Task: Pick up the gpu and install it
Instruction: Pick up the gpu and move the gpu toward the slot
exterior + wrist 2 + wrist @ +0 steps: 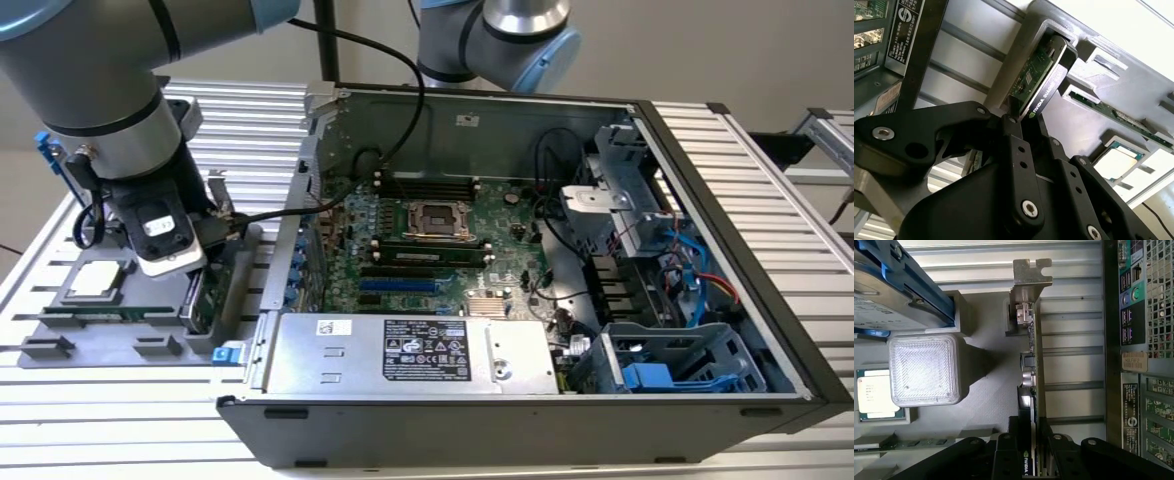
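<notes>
Standing on edge in the slotted grey holder, flat green gpu card with black cooler and silver bracket offers its top edge; black fingers clenched across it, by the look.

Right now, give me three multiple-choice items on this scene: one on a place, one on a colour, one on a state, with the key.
1. Where is the graphics card?
A. In the gray holder beside the computer case
B. Plugged into the motherboard
C. On top of the power supply

2. What colour is the frame round the hard drive?
A. Red
B. Blue
C. Yellow

3. How does the graphics card sit?
A. Flat on its face
B. Hanging in the air
C. Upright on its edge

Key: 1 A, it sits in the holder's slot, outside the case. 2 B, blue rails flank the silver drive. 3 C, the first wrist view sees it edge-on in the slot.
</notes>
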`<control>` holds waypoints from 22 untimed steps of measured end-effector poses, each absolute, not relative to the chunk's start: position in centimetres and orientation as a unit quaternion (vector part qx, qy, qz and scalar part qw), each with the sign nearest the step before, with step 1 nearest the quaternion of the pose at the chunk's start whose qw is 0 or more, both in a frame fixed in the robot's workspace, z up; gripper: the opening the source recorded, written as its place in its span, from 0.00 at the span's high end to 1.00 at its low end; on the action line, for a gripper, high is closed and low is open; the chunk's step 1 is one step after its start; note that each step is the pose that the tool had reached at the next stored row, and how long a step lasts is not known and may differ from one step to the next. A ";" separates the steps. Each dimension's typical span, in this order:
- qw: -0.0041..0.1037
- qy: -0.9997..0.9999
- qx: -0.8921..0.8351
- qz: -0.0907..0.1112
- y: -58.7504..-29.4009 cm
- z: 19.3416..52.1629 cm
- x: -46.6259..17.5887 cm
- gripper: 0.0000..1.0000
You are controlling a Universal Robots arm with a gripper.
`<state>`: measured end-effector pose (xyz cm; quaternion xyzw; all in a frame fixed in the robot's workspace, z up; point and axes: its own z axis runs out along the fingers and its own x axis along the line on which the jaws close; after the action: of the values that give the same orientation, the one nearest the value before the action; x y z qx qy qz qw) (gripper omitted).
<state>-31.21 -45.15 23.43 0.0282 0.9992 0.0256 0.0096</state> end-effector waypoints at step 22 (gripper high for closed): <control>0.009 0.999 0.028 0.025 -45.1 28.5 -31.2 1.00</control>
<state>-31.22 -45.15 28.55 0.0282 0.9992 0.0255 0.0094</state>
